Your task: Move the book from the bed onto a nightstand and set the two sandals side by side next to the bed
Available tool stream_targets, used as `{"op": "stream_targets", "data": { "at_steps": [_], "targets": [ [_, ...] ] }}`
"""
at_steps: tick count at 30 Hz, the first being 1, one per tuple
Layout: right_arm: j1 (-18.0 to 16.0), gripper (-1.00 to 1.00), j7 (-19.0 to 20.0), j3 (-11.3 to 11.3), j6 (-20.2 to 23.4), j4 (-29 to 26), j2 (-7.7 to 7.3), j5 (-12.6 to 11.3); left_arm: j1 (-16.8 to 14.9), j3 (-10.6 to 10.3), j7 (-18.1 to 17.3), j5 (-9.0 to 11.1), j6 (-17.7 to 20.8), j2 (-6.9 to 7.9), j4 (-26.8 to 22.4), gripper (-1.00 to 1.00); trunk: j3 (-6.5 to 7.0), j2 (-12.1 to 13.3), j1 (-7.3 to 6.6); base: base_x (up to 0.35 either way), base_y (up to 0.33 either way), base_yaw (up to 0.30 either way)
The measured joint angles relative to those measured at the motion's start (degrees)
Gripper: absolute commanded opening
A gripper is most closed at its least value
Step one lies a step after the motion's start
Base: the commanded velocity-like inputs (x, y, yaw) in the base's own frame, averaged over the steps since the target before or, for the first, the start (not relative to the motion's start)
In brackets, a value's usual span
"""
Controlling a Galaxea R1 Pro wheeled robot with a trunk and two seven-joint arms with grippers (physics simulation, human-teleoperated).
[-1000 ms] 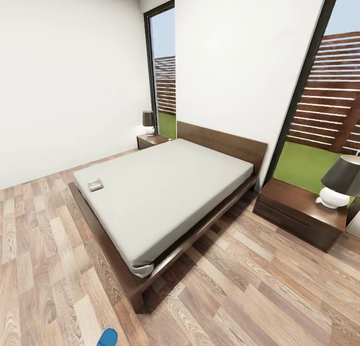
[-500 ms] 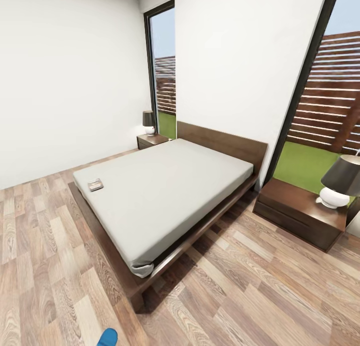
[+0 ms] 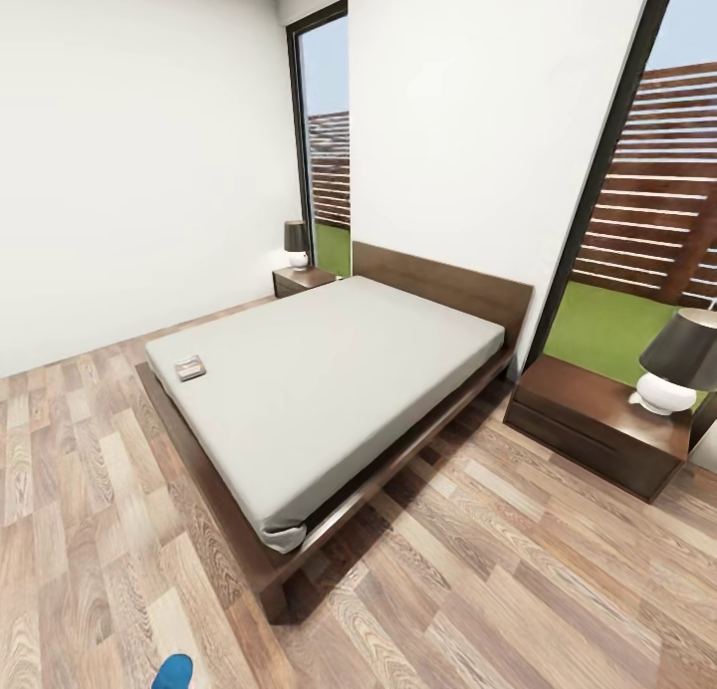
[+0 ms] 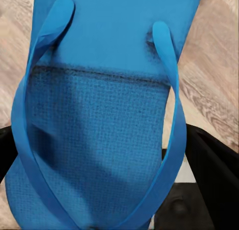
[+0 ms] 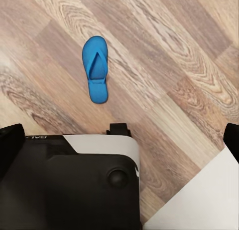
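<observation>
**Left arm carries one sandal; its partner lies flat on the floor**

Left wrist view: a bright blue flip-flop sandal with a textured footbed and blue thong straps (image 4: 99, 135) sits right against the camera, lengthwise along the finger direction. Dark finger parts (image 4: 211, 165) show on both sides of it, so the left gripper looks clamped on this held sandal, though the contact itself is hidden. In the head view a blue tip (image 3: 172, 672) pokes in at the bottom edge, left of centre, probably the same sandal.

Right wrist view: second blue flip-flop sandal (image 5: 96, 69) lies sole-down on the brown wood-plank floor (image 5: 164, 50), alone, well apart from the robot's dark and white body parts. Right fingers can't be made out, so their state can't be told.

Key relation: the floor sandal's long axis sets the target. The held one should go down parallel to it, just beside, toes the same way, near the large low bed with light-grey mattress and dark wooden frame (image 3: 329, 390). Left arm is the one to place.

Small thin book (image 3: 190, 367) rests on the mattress near the far-side foot corner. Dark brown two-drawer nightstand (image 3: 595, 420) to the right of the headboard bears a dark-shaded lamp (image 3: 677, 362); the other nightstand (image 3: 302, 280) is on the far side.
</observation>
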Motion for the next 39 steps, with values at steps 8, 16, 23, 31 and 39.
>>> {"op": "stream_targets", "data": {
  "at_steps": [8,16,23,31,39],
  "targets": [
    [-1.10,1.00,0.01,0.06,0.36,-1.02,0.28,0.02,0.01,0.34,1.07,12.01,0.00,9.48,0.24,-1.00,0.00,0.00,0.00,0.000,0.000,0.000],
    [-1.99,1.00,0.01,0.06,0.38,-1.20,0.28,0.03,0.07,0.13,9.67,18.43,-1.07,13.22,0.43,-1.00,0.00,0.00,0.00,0.000,0.000,0.000],
    [-4.45,1.00,0.05,1.19,0.60,-1.23,0.35,0.07,0.08,0.16,18.32,19.39,-2.91,13.71,0.45,-1.00,0.00,0.00,0.00,0.000,0.000,0.000],
    [-6.21,1.00,0.00,4.98,0.70,-1.23,0.72,0.01,0.08,0.18,27.27,23.05,-5.77,13.89,0.64,-1.00,0.00,0.00,0.00,0.000,0.000,0.000],
    [-6.47,1.00,-0.01,5.98,0.71,-1.15,0.86,-0.03,1.50,0.38,35.78,25.45,-8.66,13.89,0.62,-1.00,-0.01,0.00,0.00,0.000,0.000,0.000]
  ]
}}
